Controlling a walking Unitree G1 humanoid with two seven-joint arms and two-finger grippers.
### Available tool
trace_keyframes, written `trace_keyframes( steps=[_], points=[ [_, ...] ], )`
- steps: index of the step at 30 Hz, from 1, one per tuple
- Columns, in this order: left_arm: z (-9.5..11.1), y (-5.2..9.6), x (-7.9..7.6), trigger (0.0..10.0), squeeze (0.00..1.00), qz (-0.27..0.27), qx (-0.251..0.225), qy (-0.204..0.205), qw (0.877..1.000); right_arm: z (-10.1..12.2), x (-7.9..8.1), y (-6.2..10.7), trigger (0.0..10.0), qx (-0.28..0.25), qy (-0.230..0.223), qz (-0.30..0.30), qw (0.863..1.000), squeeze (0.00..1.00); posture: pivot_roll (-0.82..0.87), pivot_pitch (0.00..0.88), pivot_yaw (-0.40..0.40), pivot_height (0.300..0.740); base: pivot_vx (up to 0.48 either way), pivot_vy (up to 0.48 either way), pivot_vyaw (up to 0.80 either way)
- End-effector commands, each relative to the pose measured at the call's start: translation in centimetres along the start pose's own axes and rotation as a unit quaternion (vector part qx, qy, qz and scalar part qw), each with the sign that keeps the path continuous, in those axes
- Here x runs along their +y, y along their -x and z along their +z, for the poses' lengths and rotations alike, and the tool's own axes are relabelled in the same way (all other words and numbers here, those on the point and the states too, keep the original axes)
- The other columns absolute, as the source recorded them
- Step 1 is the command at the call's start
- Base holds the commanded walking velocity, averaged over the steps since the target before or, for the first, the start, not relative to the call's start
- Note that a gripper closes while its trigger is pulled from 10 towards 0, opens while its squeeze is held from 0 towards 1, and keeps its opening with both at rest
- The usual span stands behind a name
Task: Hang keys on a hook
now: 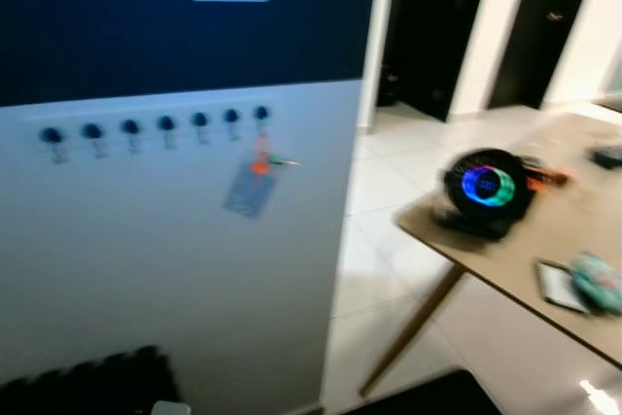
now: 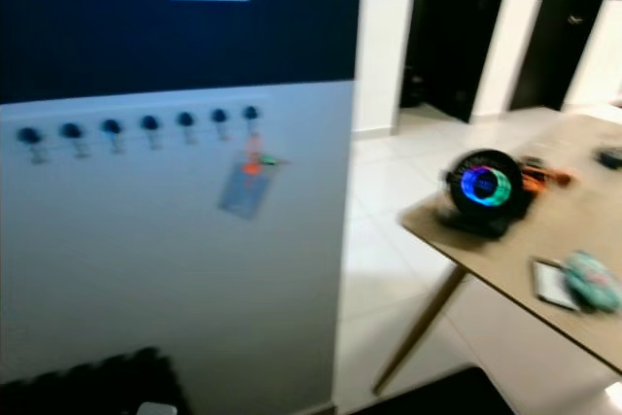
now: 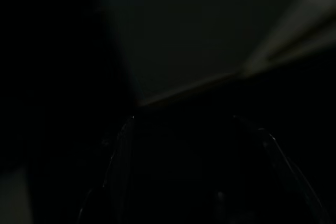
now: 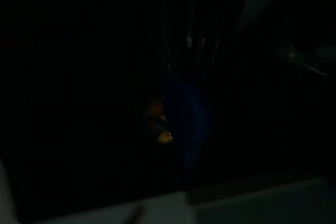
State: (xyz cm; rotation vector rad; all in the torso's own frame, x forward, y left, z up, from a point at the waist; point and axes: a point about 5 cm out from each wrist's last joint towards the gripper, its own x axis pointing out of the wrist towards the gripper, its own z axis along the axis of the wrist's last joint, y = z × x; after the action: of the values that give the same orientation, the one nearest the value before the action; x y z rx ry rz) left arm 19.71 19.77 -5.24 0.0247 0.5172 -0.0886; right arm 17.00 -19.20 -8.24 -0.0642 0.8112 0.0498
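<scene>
Keys hang on end hook | white wall | wooden table right | gripper states: cannot tell

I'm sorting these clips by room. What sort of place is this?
Probably a home entryway or hall: a row of wall hooks with keys hanging from the last one, a tiled floor leading to dark doorways, and a wooden table.

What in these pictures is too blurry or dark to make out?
- Keys under the last hook: head views blurred, so their number and how they hang are unclear.
- Things on the table, such as the round gadget: smeared by blur.
- Both wrist views: almost black; fingers cannot be read.
</scene>
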Motion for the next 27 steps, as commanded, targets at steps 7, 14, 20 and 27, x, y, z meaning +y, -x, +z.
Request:
trace_keyframes(
  steps=[7,14,20,27],
  points=[
    [-0.99,0.44,0.18,10.0,0.00,0.004,0.025,0.005,1.000,0.17,0.16,-0.07,10.0,-0.003,0.002,0.005,1.000,0.00,0.07,0.051,-0.026,0.740,0.000,0.000,0.80],
    [-0.97,0.37,0.16,10.0,0.00,0.008,0.028,-0.002,1.000,0.18,0.17,-0.08,10.0,-0.002,0.003,0.005,1.000,0.00,0.07,0.052,-0.026,0.740,0.000,0.000,0.80],
    [-0.93,0.32,0.26,10.0,0.00,0.009,0.030,-0.006,0.999,0.36,0.20,-0.12,10.0,-0.008,0.001,0.003,1.000,0.00,0.06,0.051,-0.023,0.740,0.000,0.000,0.80],
    [-0.75,0.22,0.15,10.0,0.00,0.003,0.027,-0.018,0.999,0.81,0.06,-0.27,10.0,-0.014,-0.018,-0.004,1.000,0.00,0.07,0.051,-0.027,0.740,0.000,0.000,0.06]
  ],
)
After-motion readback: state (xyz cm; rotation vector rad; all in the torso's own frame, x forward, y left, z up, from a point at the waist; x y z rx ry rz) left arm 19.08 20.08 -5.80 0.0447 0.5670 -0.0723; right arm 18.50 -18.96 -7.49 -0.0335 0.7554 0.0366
